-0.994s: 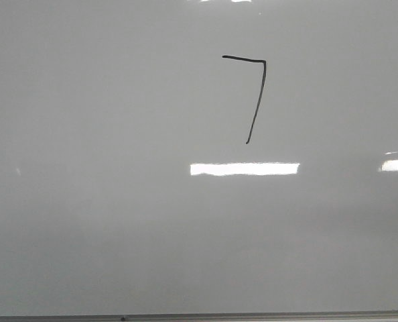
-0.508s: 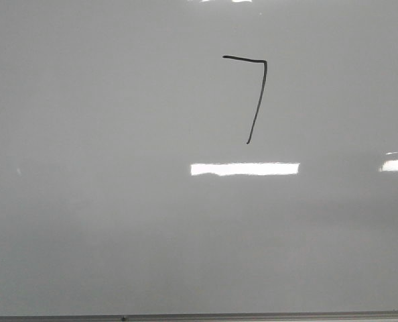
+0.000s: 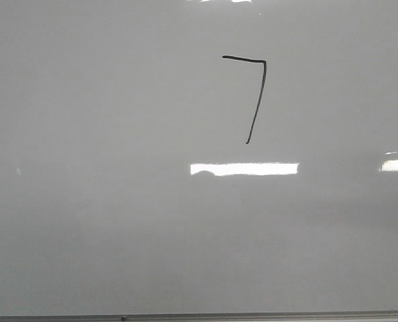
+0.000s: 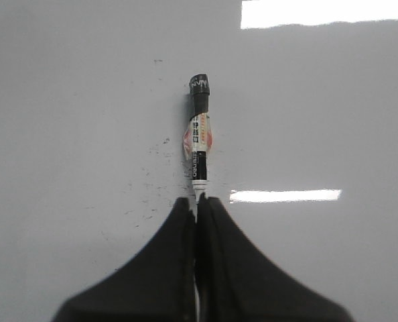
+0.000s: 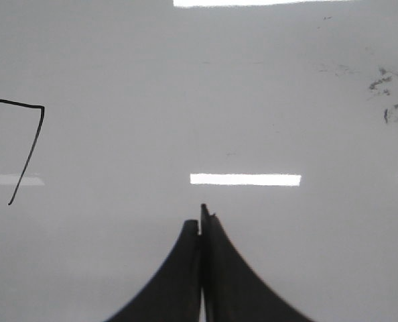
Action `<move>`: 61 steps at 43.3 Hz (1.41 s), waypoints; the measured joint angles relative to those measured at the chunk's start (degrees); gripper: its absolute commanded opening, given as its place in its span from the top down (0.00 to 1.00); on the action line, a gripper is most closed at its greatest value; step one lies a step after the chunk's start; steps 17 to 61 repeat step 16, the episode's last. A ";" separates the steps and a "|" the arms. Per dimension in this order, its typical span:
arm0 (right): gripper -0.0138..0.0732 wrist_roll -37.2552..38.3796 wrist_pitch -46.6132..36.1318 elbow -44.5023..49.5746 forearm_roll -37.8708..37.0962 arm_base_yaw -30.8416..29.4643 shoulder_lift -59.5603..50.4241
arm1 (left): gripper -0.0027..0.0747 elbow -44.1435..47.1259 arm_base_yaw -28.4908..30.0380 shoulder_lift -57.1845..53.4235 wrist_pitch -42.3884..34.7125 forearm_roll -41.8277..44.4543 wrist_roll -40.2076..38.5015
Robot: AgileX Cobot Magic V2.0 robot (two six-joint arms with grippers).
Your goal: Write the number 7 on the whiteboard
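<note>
While the whiteboard [image 3: 118, 201] fills the front view, the number 7 [image 3: 256, 94] sits above the long glare bar [image 3: 244, 169], just right of the board's centre line. Short top stroke, then a longer downstroke slanting back toward the left; the lower tip ends a little above the glare bar. Thin metal edge strip [image 3: 199, 316] runs along the near side of the board.

Left hand [image 4: 197, 204]: fingers pressed together, closed on nothing. Marker is stuck upright on the board beyond the fingertips, black cap end furthest from the hand, label wrapped mid-body. Faint dark specks [image 4: 149, 178] on the board beside the marker.

Right hand [image 5: 201, 225]: fingers closed against each other, nothing visible between them. From its camera the 7 [image 5: 25, 144] is well off to the side of the hand; smudgy ink traces [image 5: 390, 94] on the opposite side.
</note>
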 measured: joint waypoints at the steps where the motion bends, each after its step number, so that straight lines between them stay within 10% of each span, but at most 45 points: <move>1: 0.92 0.00 -0.15 0.00 0.00 0.00 0.00 | 0.99 0.00 0.00 0.00 0.00 0.00 0.00; 61: 0.92 0.03 -0.27 0.00 0.00 0.00 0.00 | 0.99 0.00 0.00 0.00 0.00 0.00 0.00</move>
